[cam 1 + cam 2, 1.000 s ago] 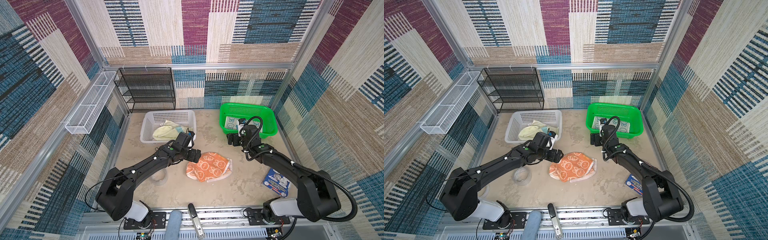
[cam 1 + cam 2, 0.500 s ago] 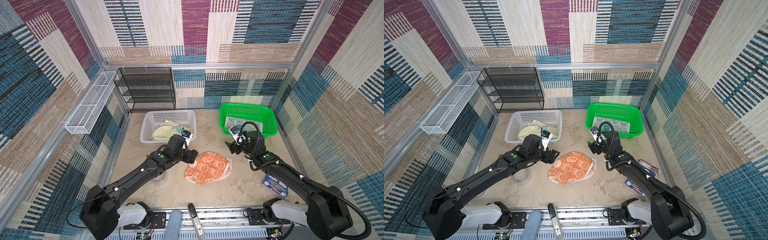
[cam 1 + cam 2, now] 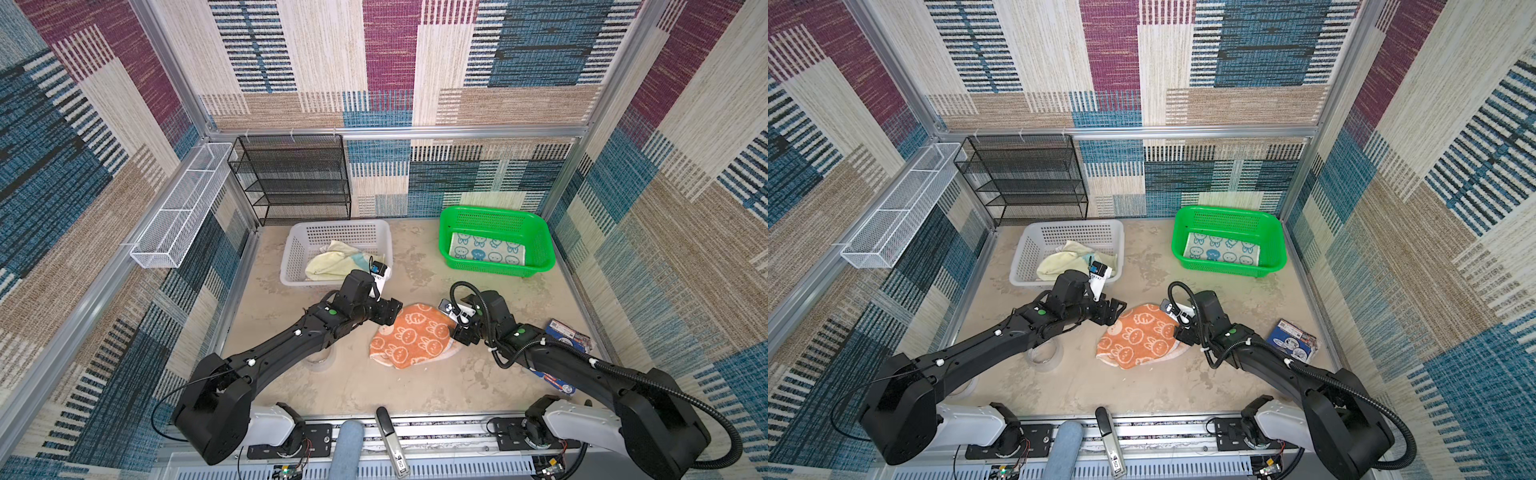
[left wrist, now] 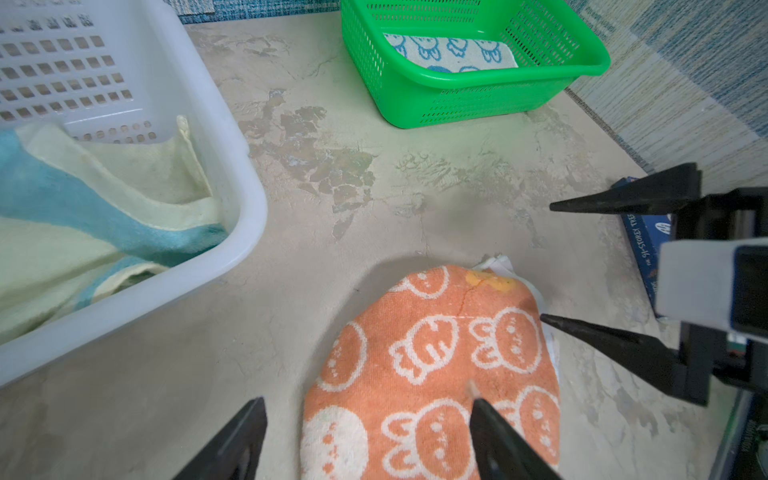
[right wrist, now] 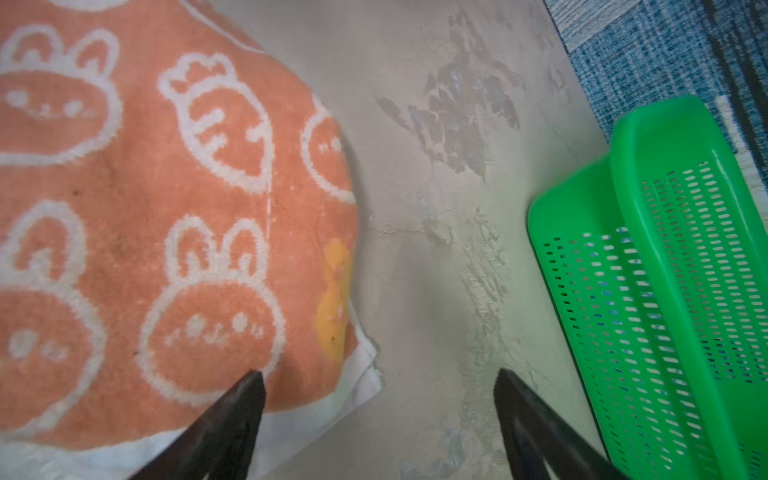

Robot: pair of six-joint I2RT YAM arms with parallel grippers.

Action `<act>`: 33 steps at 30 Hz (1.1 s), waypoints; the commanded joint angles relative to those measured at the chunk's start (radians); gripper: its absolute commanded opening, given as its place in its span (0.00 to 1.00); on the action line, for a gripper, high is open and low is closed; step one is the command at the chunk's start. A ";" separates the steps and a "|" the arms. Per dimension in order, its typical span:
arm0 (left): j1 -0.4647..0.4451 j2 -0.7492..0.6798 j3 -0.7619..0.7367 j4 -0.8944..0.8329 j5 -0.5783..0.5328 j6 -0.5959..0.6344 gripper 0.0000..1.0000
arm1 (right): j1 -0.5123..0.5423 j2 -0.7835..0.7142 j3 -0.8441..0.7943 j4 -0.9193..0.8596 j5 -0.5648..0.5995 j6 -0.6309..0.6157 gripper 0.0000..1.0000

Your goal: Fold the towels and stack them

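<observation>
— Toward the worktop's back left corner, what lies in the white basket (image 3: 291, 249)?
— A pale yellow and teal towel (image 3: 332, 264), crumpled and not yet folded.
— And the left pincer (image 3: 394, 312)?
— Spread wide and empty. It is well above the left edge of the orange towel (image 3: 411, 340), which lies loosely doubled near the worktop's middle. A white layer peeps from under it.
— The right pincer (image 5: 380, 374)?
— Spread as well, holding nothing. Its fingers stand astride the towel's right corner, one over cloth and one over bare worktop.
— How will that cloth handle?
— Light, soft and limp, I'd judge. Terry grips well, but it will sag and drag. So pinch right at a corner or hem, catch both layers together, and lift both ends evenly.
— Further right?
— A folded blue-bunny towel (image 3: 486, 251) lies flat in the green basket (image 3: 496, 211), near the back right corner.
</observation>
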 commanded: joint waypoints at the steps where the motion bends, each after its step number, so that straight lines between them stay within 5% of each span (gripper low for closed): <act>1: 0.007 0.017 -0.003 0.071 0.041 0.011 0.81 | 0.038 -0.038 0.010 -0.070 -0.028 0.012 0.88; 10: 0.031 -0.009 -0.043 0.095 0.039 -0.004 0.81 | 0.158 -0.044 0.016 -0.078 -0.240 0.086 0.85; 22: 0.054 -0.075 -0.073 0.091 0.004 -0.007 0.81 | 0.206 0.050 0.026 -0.034 -0.323 0.113 0.75; 28: 0.061 -0.083 -0.074 0.083 -0.009 -0.008 0.81 | 0.221 0.113 0.028 0.002 -0.311 0.121 0.61; 33: 0.066 -0.089 -0.072 0.077 -0.016 -0.010 0.81 | 0.221 0.166 0.055 -0.004 -0.323 0.120 0.28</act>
